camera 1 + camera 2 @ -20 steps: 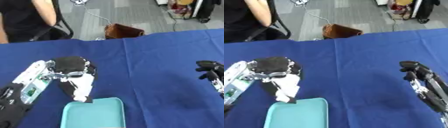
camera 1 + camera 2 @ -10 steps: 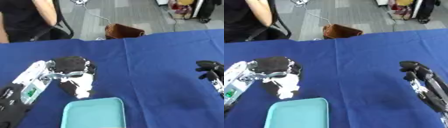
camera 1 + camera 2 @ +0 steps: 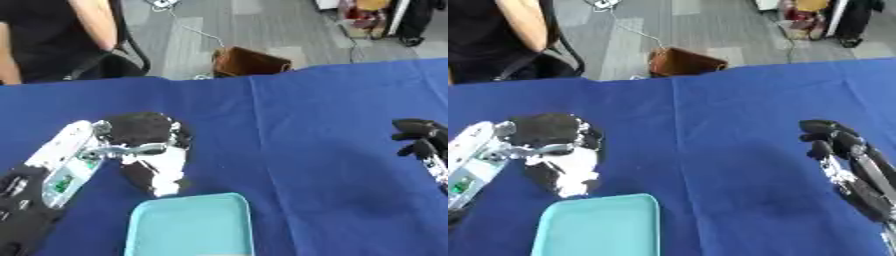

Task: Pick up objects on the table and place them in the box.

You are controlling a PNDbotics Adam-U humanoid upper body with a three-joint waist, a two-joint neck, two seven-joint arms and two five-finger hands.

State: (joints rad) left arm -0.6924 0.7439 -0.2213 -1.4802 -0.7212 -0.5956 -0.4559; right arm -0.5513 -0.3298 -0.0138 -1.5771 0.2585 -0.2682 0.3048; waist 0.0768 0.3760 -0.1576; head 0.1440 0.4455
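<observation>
At the left side, the left hand point(image 3: 144, 145) hangs over the blue worktop point(image 3: 297, 150), the black and silver arm coming in from the lower left corner. Its fingers are curled down around a white object point(image 3: 156, 172), which I cannot name more exactly (it looks soft, maybe a cloth or a small plush thing). The object hangs under the palm, and its long axis runs from the hand down toward the near edge of the worktop.

Just below the object, toward the robot, lies the light teal box point(image 3: 188, 227), a shallow tray with rounded corners. In the left eye view the lower end of the object is just beside the far rim of the box, a little left of the rim's middle; I cannot tell if it touches the rim. This is the relation that matters for the coming move: the box lies nearer to the robot than the hand, so in my judgement the hand needs to come back toward the body, and slightly to the right, before it lets go. The left hand is clearly the nearer one to the box.

At the right side, the right hand point(image 3: 837, 147) rests well apart from the box, fingers loosely bent and holding nothing. I see no other loose object on the worktop.
</observation>
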